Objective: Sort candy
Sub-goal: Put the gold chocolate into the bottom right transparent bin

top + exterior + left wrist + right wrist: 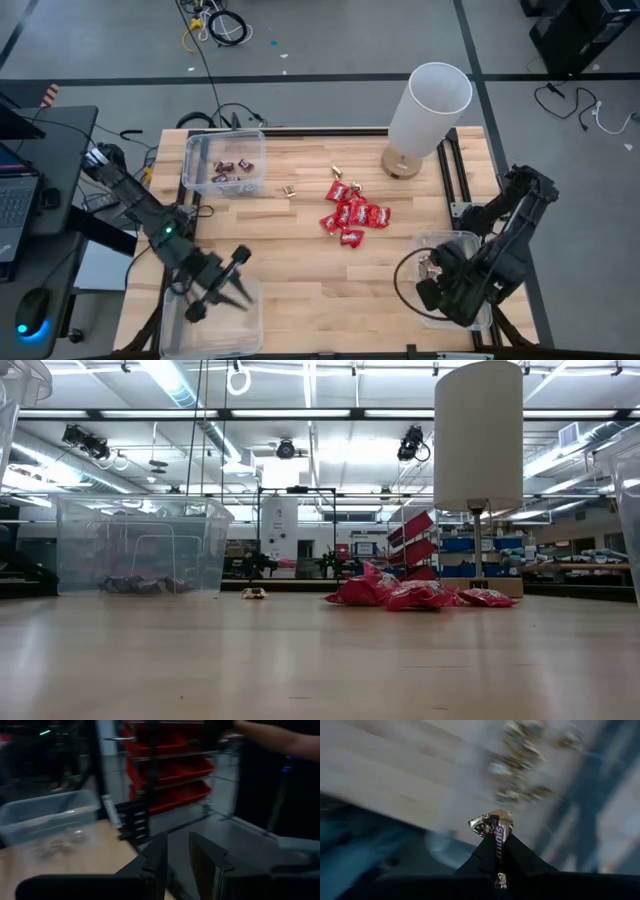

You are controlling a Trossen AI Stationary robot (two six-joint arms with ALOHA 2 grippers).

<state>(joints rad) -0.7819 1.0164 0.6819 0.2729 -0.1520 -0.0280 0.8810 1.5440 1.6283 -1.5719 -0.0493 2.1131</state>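
Gold-foil candy [496,822] pinched between right gripper [432,268] fingertips, jaws closed on the wrapper's middle, over the clear bin [468,240] at table's 4 o'clock, which holds more gold pieces. Likely light, crinkly, slippery foil; mid-body pinch suits. Red packets [353,217] heaped at centre; stray gold pieces [340,171] near 12. Bin [192,150] at 10 o'clock holds dark mini bars [232,167]. Left gripper [218,297] half-open, empty, over 7 o'clock bin [248,335].

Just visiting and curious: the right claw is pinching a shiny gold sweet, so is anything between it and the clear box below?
Nothing visible. The right gripper, shut on the gold-foil wrapped sweet, hangs over the clear plastic bin at the table's right edge, where similar gold pieces already lie.
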